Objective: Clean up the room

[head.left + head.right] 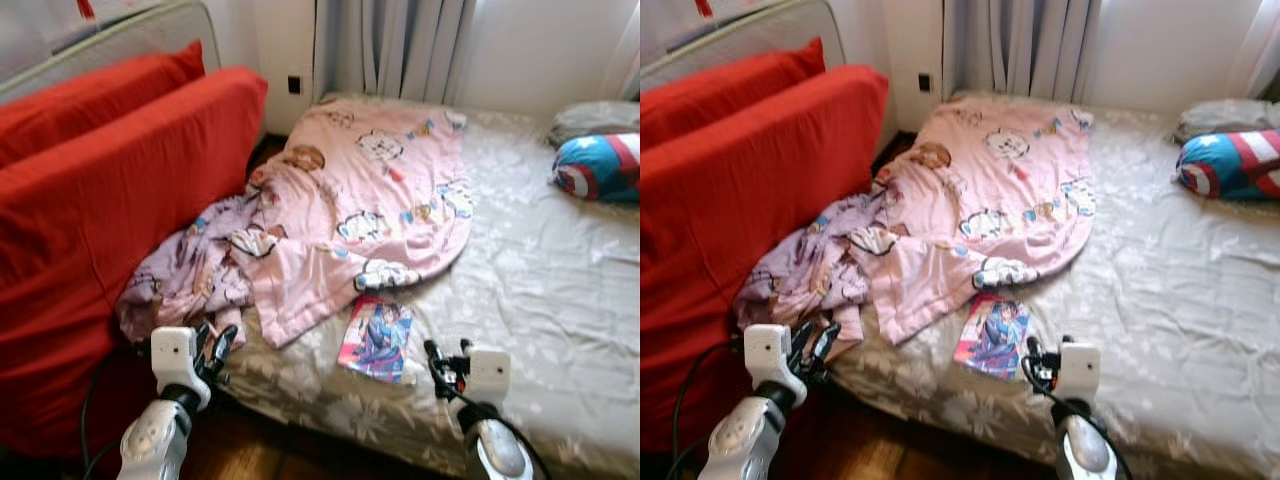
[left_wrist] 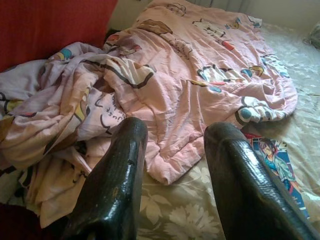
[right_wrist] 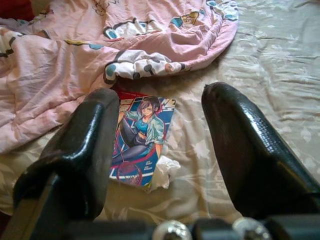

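Note:
A pink cartoon-print blanket (image 1: 370, 200) lies rumpled across the left half of the bed, its crumpled end (image 2: 75, 125) hanging off the near left corner. A colourful comic book (image 1: 376, 338) lies flat on the grey floral bedsheet (image 1: 540, 290) just below the blanket's edge, with a crumpled white tissue (image 3: 162, 172) at its near corner. My left gripper (image 1: 218, 345) is open, held at the bed's near left corner by the hanging blanket. My right gripper (image 1: 447, 362) is open too, raised over the bed's front edge just right of the comic book (image 3: 142, 137).
A red sofa (image 1: 90, 200) with thick red cushions stands close along the bed's left side. A blue, red and white shield-print pillow (image 1: 600, 165) and a grey pillow (image 1: 590, 118) lie at the far right. Curtains (image 1: 400, 45) hang behind. Dark wooden floor (image 1: 250, 455) lies below the bed's edge.

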